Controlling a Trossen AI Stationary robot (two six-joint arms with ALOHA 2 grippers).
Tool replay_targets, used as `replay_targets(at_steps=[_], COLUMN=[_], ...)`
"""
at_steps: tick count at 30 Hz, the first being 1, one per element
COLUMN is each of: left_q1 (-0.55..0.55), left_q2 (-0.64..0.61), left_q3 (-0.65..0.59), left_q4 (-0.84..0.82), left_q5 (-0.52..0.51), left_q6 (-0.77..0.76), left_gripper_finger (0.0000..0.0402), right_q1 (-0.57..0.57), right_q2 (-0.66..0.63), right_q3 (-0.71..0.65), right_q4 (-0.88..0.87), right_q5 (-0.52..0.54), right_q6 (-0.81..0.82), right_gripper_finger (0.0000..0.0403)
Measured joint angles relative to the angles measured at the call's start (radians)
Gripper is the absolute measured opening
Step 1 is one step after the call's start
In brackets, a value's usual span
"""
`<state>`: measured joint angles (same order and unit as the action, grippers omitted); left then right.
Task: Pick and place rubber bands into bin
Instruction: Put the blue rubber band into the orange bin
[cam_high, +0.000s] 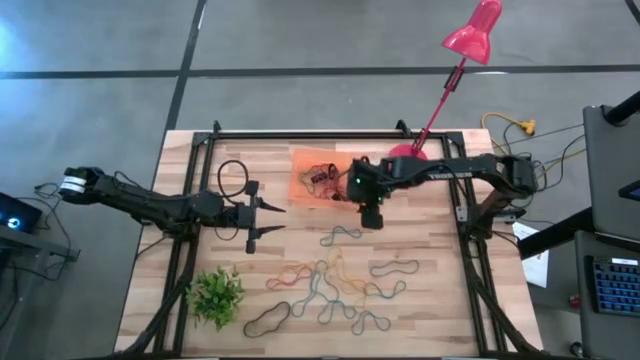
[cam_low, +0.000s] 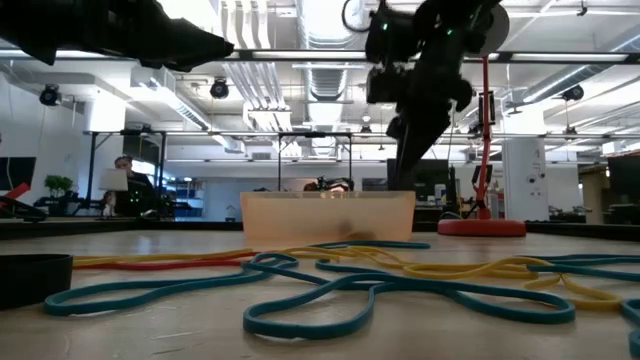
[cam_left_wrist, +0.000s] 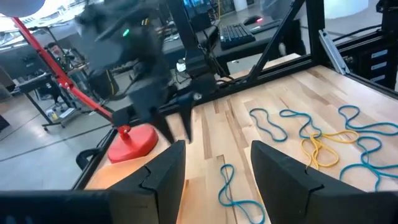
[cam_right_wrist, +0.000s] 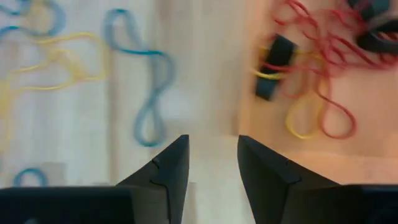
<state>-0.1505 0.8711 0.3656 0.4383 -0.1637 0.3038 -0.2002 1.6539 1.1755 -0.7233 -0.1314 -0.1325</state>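
Hovering: right gripper (cam_high: 371, 222) unclenched, empty, at bin (cam_high: 300, 187) edge | left gripper (cam_high: 272, 220) spread, apart

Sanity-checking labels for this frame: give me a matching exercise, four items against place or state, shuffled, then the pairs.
Items:
1. bin
2. plant
3. right gripper
4. left gripper

Places or states:
A. near left corner of the table
B. open, empty, beside the bin's right end
C. holds red, yellow and black rubber bands
D. open, empty, over bare wood left of the loose bands

Pairs: 1-C, 2-A, 3-B, 4-D
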Motion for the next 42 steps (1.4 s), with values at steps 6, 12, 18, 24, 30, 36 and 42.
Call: replay_targets(at_steps=[6, 12, 18, 24, 30, 36, 42], left_q1=[0.000, 0.000, 0.000, 0.000, 0.000, 0.000, 0.000], left_q2=[0.000, 0.000, 0.000, 0.000, 0.000, 0.000, 0.000], left_q3=[0.000, 0.000, 0.000, 0.000, 0.000, 0.000, -0.001], left_q4=[0.002, 0.005, 0.004, 0.002, 0.003, 0.004, 0.005], left_q5=[-0.002, -0.004, -0.006, -0.009, -0.010, -0.010, -0.010], left_q6=[-0.002, -0.008, -0.008, -0.008, -0.005, -0.006, -0.007], left_gripper_finger=[0.0167, 0.0167, 0.0167, 0.0167, 0.0167, 0.0167, 0.0167], right_q1=[0.091, 0.172, 0.259, 0.343, 0.367, 0.353, 0.346], right_q2=[-0.051, -0.090, -0.103, -0.106, -0.107, -0.089, -0.024], right_q3=[-0.033, -0.078, -0.184, -0.290, -0.367, -0.400, -0.400], right_q4=[0.024, 0.025, 0.024, 0.085, 0.397, 0.554, 0.555], right_q5=[0.094, 0.159, 0.161, 0.159, 0.160, 0.189, 0.250], right_q6=[0.029, 0.083, 0.241, 0.357, 0.308, 0.238, 0.225], right_gripper_finger=[0.0109, 0.0096, 0.0086, 0.0086, 0.0093, 0.0088, 0.0079])
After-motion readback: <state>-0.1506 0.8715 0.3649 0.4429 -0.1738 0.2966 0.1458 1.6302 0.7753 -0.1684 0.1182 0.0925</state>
